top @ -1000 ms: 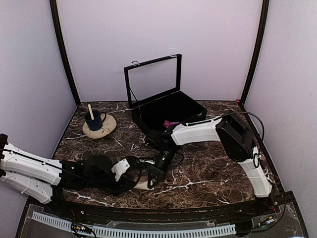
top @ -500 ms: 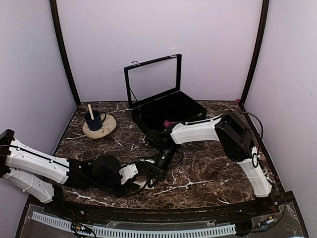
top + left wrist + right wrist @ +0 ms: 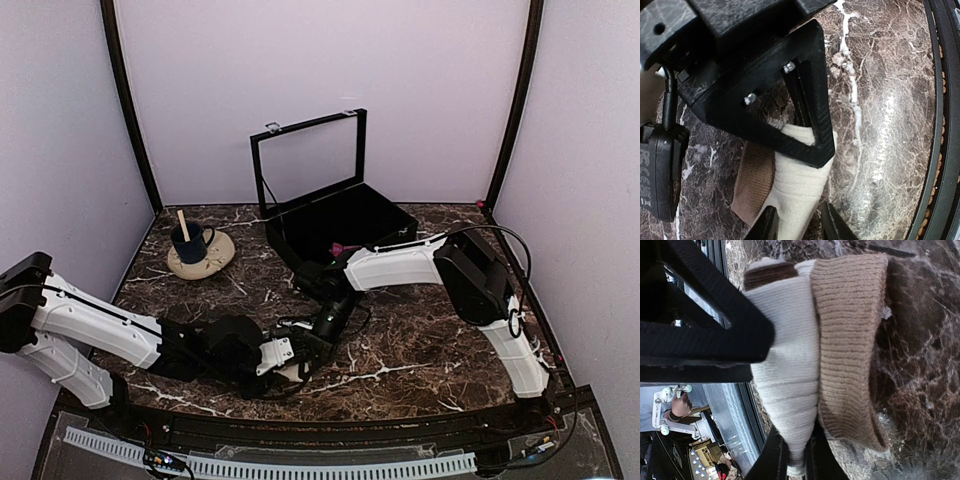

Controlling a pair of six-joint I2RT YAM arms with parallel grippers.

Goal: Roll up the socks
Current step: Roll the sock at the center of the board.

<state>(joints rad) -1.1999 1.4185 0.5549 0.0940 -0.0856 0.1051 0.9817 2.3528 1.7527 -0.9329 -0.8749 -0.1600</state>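
While right gripper (image 3: pixel 300 357) pins cream sock (image 3: pixel 795 192), left gripper (image 3: pixel 796 227) advanced rightward.

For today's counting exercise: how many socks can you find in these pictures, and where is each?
2. The cream sock lies on the table's near edge, both grippers on it; a magenta sock peeks from the black case. More may be hidden there.

Both arms wear white shells over black joints. The right arm (image 3: pixel 470 275) trails a thin black cable. The left gripper (image 3: pixel 795 222) has black printed triangular fingers with two bright screws.
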